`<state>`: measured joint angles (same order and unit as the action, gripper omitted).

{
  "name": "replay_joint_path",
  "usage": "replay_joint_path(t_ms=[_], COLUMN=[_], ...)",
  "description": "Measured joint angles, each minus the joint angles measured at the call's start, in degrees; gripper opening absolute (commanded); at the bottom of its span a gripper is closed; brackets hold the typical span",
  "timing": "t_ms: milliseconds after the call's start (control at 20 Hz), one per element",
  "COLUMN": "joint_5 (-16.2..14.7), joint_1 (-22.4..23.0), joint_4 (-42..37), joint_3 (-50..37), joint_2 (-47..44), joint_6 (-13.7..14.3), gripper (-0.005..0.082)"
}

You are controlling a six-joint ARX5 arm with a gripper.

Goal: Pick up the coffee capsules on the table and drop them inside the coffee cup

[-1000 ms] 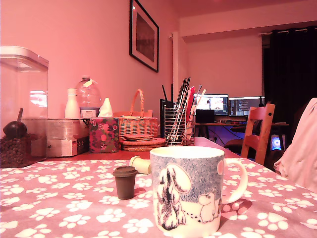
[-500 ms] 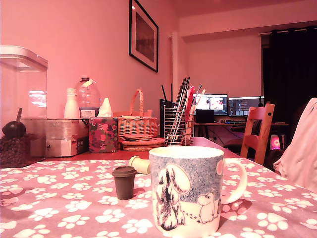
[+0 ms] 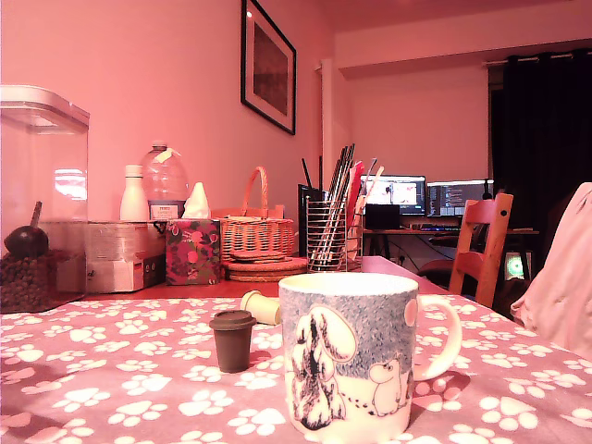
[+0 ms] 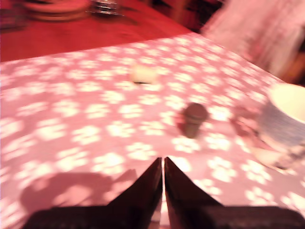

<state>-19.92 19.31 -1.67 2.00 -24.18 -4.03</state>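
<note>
A white mug [image 3: 351, 356] with grey-blue cartoon drawings stands at the front of the table, its handle toward the exterior view's right. The dark brown capsule [image 3: 232, 339] stands upright, rim up, just to the mug's left in the exterior view. The cream capsule [image 3: 261, 307] lies on its side behind it. The wrist view, which is blurred, shows the brown capsule [image 4: 194, 118], the cream capsule [image 4: 144, 74] and the mug [image 4: 285, 123]. My gripper [image 4: 163, 162] is shut with nothing in it, hovering over the cloth short of the brown capsule. No arm appears in the exterior view.
The paw-print tablecloth [image 3: 139, 379] covers the table. At the back stand a clear container [image 3: 42, 194] with a dark scoop, boxes, a tissue box [image 3: 193, 250], a wicker basket [image 3: 257, 231] and a wire-mesh pen holder [image 3: 328, 236]. A wooden chair [image 3: 486, 242] and pale fabric [image 3: 564, 277] are at the right.
The exterior view has shifted very slightly. The mug and both capsules stay where they were.
</note>
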Motion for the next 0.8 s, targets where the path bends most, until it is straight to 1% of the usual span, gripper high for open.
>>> replay_joint_path(t_ms=[50, 100, 150, 200, 250, 300, 350, 400, 650, 800], joint_5=[0.31, 0.5, 0.5, 0.5, 0.48, 0.48, 0.52, 0.87, 1.18, 1.4], joint_1=[1.01, 1.68, 2.12, 2.43, 2.73, 3.15, 3.54, 3.91, 4.66, 5.29], joint_4=[-0.66, -0.87, -1.2, -1.92, -3.28, -4.61, -6.75, -8.98, -14.88, -19.65], joint_3=[0.04, 0.04, 0.04, 0.04, 0.04, 0.04, 0.04, 0.04, 0.07, 0.07], joint_2=[-1.62, -3.08, -4.7, -5.99, -7.08, -7.93, -8.9, -9.75, -15.52, -20.35], joint_6=[0.94, 1.95, 2.71, 2.75, 2.75, 2.75, 2.75, 2.75, 3.17, 4.15], gripper=[-0.0023, -0.0002, 0.0062, 0.0174, 0.0325, 0.0455, 0.0543, 0.056, 0.0558, 0.0558])
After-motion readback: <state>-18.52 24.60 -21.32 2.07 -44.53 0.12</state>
